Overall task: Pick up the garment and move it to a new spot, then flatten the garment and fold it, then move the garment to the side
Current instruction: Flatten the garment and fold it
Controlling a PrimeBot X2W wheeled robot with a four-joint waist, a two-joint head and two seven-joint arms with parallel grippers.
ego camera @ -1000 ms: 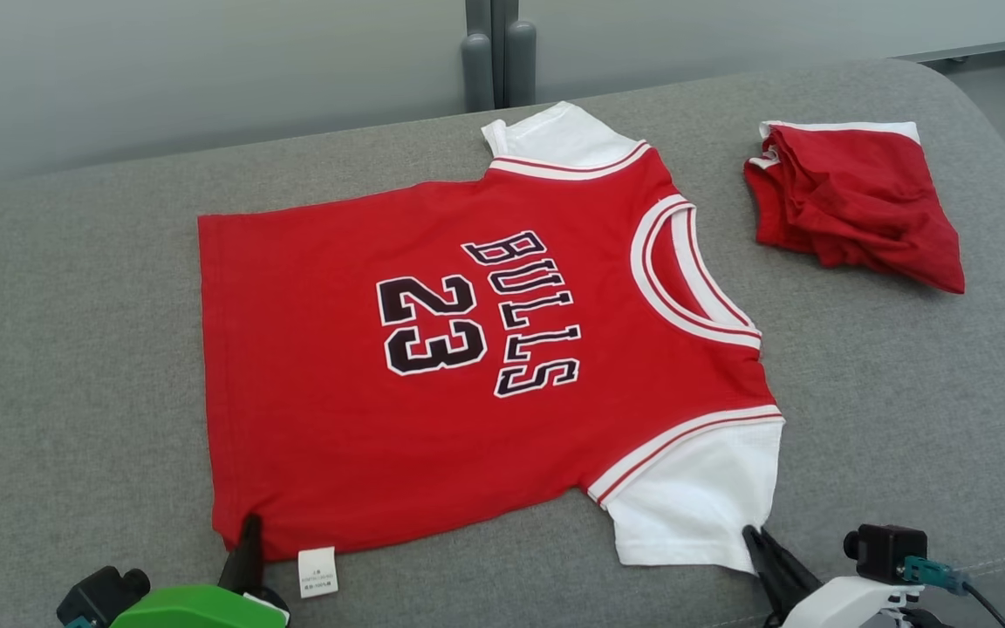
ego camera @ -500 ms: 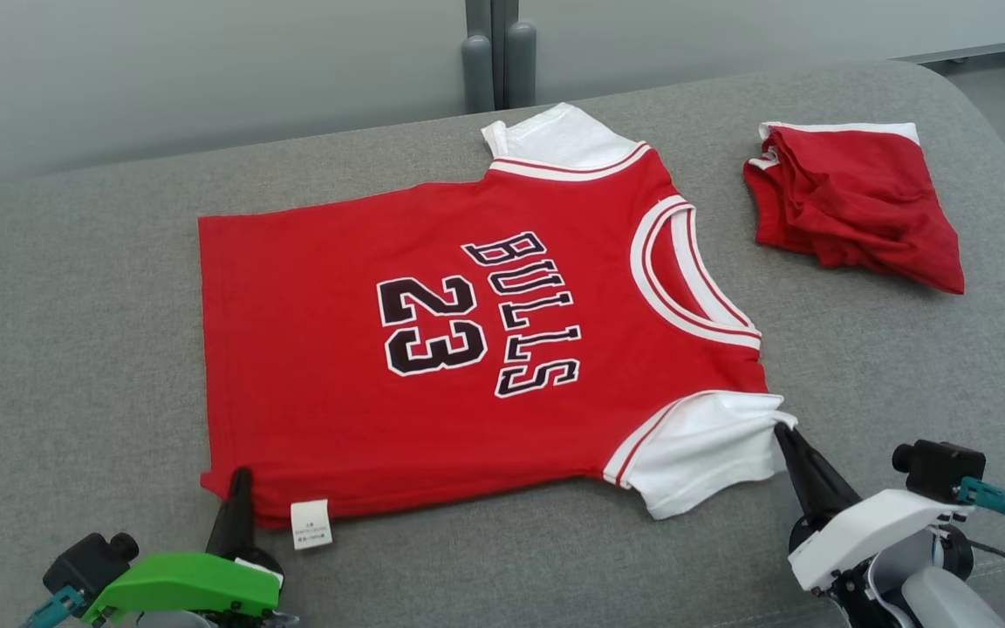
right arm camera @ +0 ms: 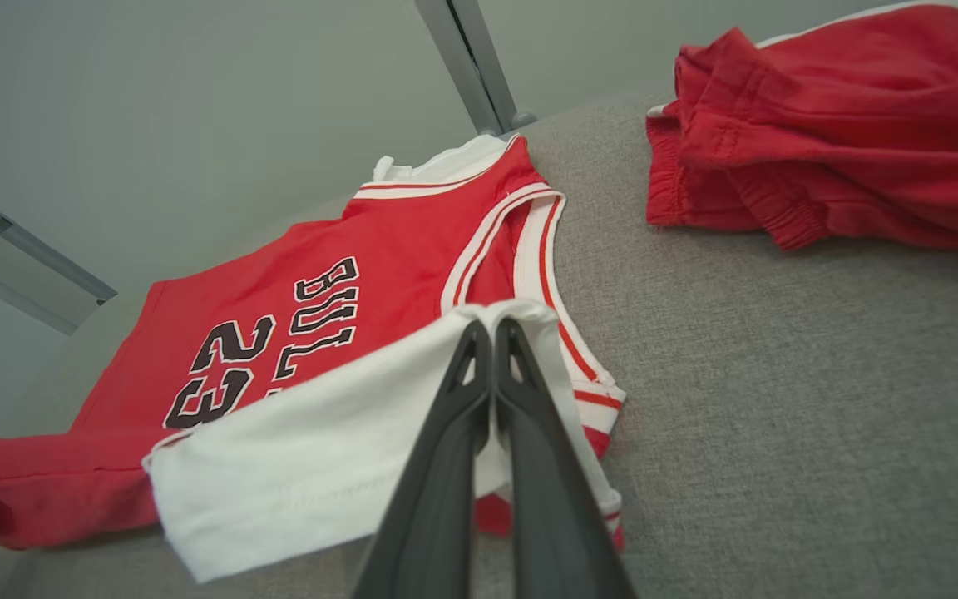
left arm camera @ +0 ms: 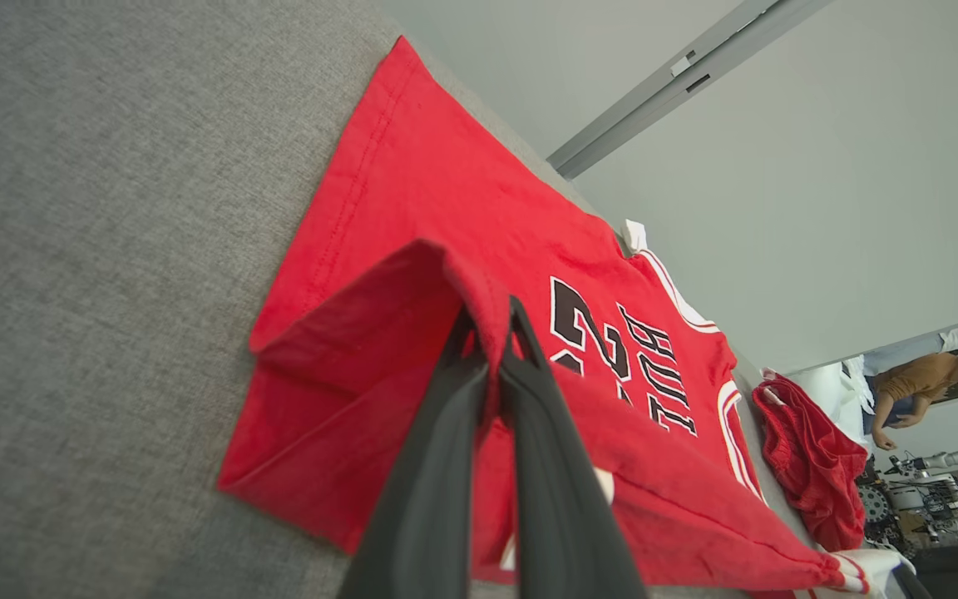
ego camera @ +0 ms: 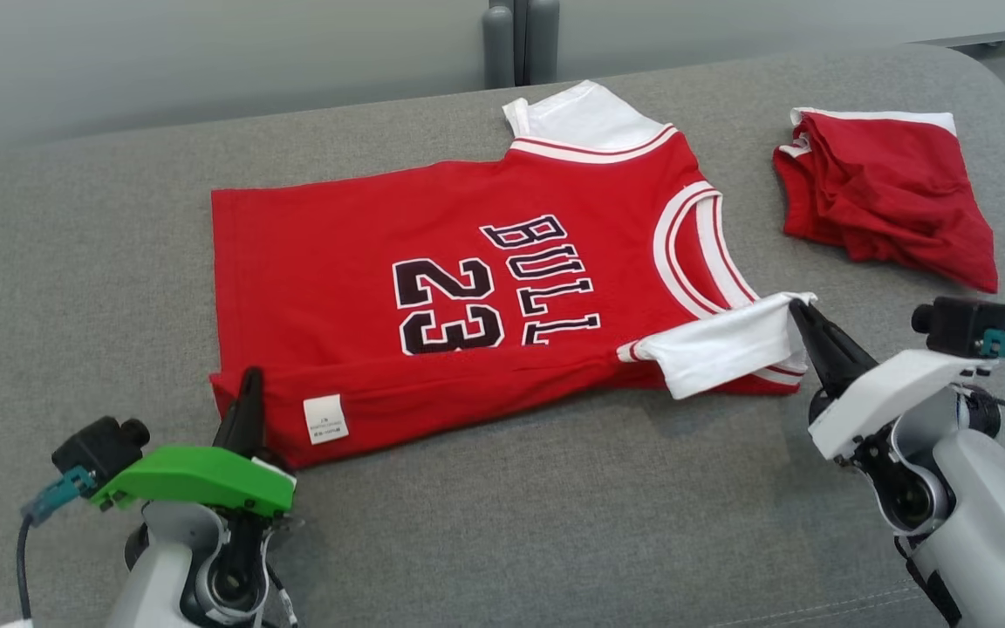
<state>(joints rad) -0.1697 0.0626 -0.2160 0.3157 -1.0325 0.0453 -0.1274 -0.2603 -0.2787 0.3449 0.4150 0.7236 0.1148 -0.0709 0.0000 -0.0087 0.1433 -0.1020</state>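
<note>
Garment point(ego camera: 433, 262) on the grey cushion point(ego camera: 75, 262), pinched at two points along its near edge.
I see my left gripper point(ego camera: 250, 377) clamped tight on the red hem corner point(left arm camera: 462, 266) (beside the white label point(ego camera: 325, 418)). My right gripper point(ego camera: 796, 306) is clenched on the white sleeve point(ego camera: 721, 349). Both hold that edge raised and turned over onto the lettering. Other red clothing point(ego camera: 891, 205) lies well apart to the right.

Grey woven upholstered surface point(ego camera: 555, 523) spans the lower and middle head view, edge rounded at upper right. Pale grey-green wall point(ego camera: 206, 61) behind it, across the top. Dark grey vertical posts point(ego camera: 520, 39) top centre, against the wall. Left wrist view: grey rail point(left arm camera: 678, 79) runs diagonally, upper right. Light soft, even.
</note>
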